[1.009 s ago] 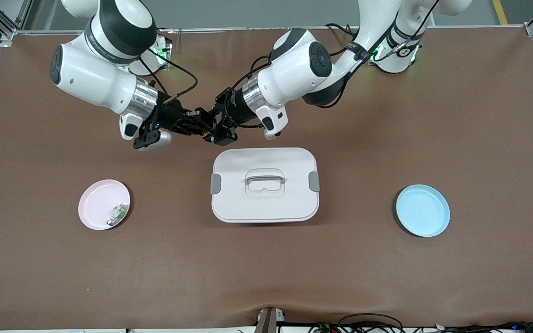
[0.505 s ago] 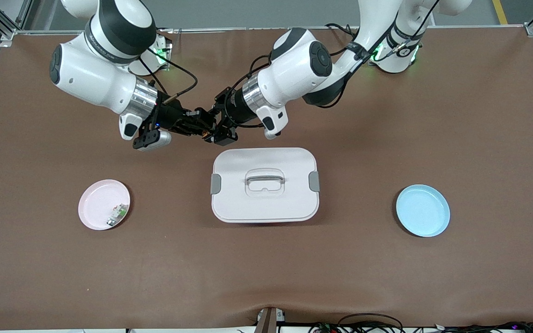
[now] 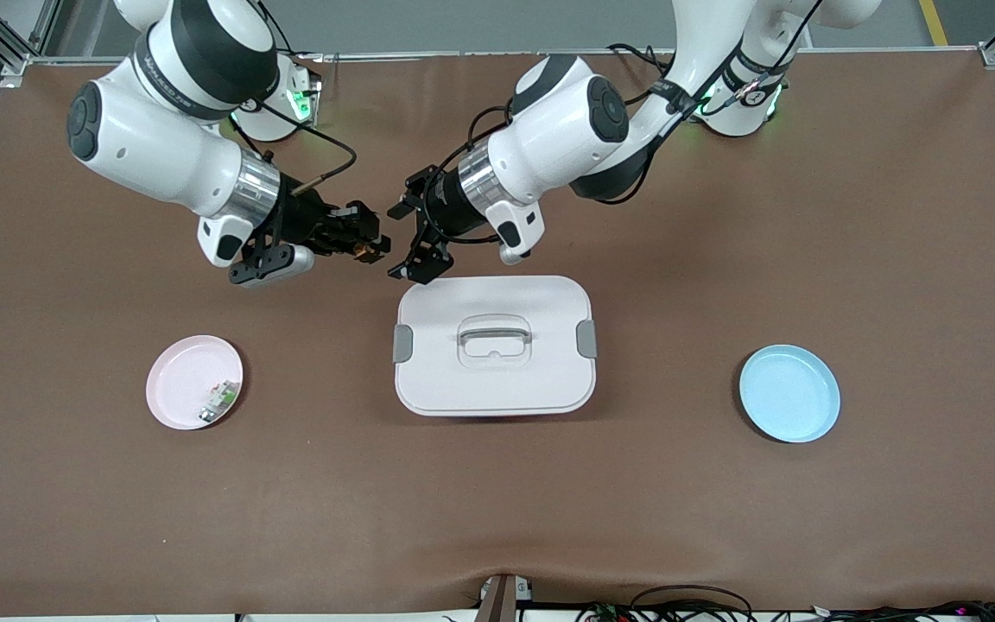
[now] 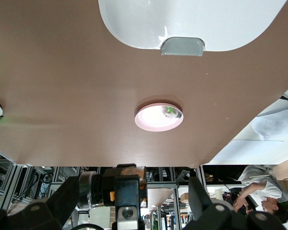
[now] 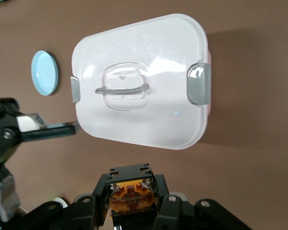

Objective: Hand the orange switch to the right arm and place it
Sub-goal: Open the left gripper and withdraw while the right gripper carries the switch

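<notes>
Evidently past the handover: gripping the orange switch (image 5: 131, 195) with the right gripper (image 3: 370, 244), fingers clamped on 2 of its sides, up over bare brown table (image 3: 497, 518) between the white lidded box (image 3: 494, 380) and the edge where the 2 bases stand. Hanging just apart from it, the left gripper (image 3: 409, 242), with 2 fingers spread wide and nothing between them, over the box's corner by that same edge. Probably left to do: carrying the switch to the pink plate (image 3: 176, 376), near the right arm's end of the table and closer to the front-camera edge, and setting it down there; judged the target only from lying within that arm's reach. Risk 1: losing so small a part from a narrow pinch during a fast swing, and dropping it onto the cloth. Risk 2: clipping the spread left fingers by swinging away too close to them. Risk 3: coming down on the small white-and-green part (image 3: 219, 399) lying by the plate's rim and knocking it out, or releasing too high and bouncing the switch off the shallow plate. Unlikely to matter: the blue plate (image 3: 789, 393), well apart toward the left arm's end.
</notes>
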Tool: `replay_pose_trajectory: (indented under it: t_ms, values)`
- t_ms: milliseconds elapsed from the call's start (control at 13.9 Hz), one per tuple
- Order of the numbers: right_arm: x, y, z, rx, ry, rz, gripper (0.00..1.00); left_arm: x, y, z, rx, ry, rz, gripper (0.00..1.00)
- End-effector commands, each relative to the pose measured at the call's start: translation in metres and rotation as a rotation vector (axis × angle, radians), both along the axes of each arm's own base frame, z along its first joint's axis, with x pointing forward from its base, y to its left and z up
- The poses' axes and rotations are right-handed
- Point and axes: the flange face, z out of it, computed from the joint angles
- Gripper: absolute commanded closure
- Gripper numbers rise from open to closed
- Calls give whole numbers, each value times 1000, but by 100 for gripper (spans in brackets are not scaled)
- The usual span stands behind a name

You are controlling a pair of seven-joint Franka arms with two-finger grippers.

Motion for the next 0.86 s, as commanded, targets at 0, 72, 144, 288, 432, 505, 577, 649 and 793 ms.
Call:
replay_pose_trajectory:
  t_ms: [0, 72, 144, 288, 432, 505, 577, 649, 793]
  values:
    - [14, -17, 0, -41, -32, 68, 100, 10, 15, 11, 8, -33, 19, 0]
    - [17, -24, -4, -55, -54, 117, 100, 11, 19, 13, 11, -40, 20, 0]
    - [21, -35, -6, -75, -90, 184, 100, 16, 29, 15, 18, -55, 24, 0]
    - [32, -64, -11, -128, -177, 340, 100, 17, 41, 16, 35, -79, 14, 0]
    - [47, -103, -17, -224, -223, 511, 100, 19, 61, 11, 72, -116, -4, 0]
    - [55, -120, -19, -279, -235, 588, 100, 15, 70, 8, 95, -144, -28, 0]
    - [63, -135, -22, -323, -244, 655, 100, 13, 82, 2, 133, -180, -59, 0]
    - [70, -148, -26, -361, -261, 736, 100, 10, 92, -6, 185, -227, -104, 0]
    - [80, -172, -40, -373, -275, 845, 100, 6, 118, -16, 269, -290, -158, 0]
